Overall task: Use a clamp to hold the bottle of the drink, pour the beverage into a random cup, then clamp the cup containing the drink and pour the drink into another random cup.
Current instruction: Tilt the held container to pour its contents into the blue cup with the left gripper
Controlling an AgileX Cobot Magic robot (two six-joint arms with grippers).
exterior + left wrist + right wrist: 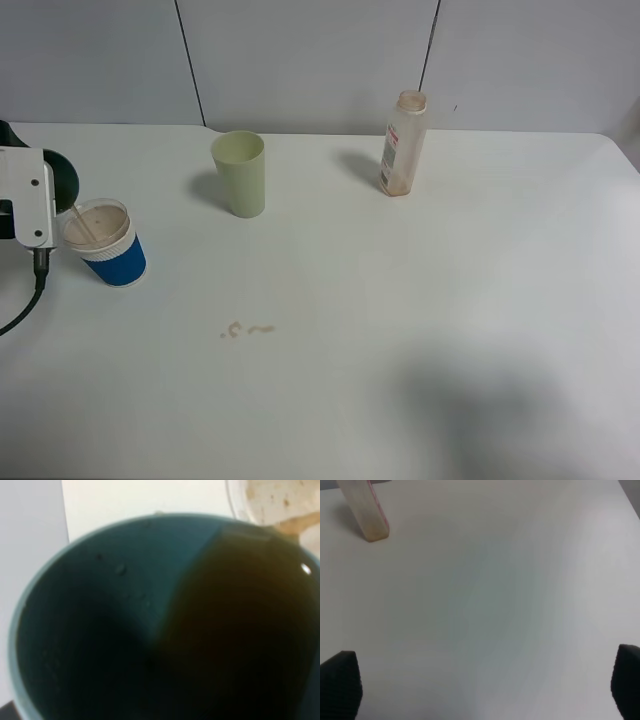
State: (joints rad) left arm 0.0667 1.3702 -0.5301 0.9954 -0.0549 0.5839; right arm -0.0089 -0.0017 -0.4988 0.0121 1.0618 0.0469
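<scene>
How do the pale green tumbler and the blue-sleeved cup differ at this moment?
The pale green tumbler is taller and plain; the blue-sleeved cup is shorter, with a sleeve and white band. The tumbler stands alone and untouched; a thin stream of beverage runs into the blue-sleeved cup from the tilted teal cup. Both stand upright on the table.

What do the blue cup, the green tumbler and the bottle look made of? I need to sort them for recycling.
The blue cup looks like clear plastic or glass: see-through rim, blue sleeve, white band. The green tumbler seems to be plastic: smooth, opaque, pale matte wall. The bottle looks like translucent plastic with a printed label, though a paper or film label cannot be told.
</scene>
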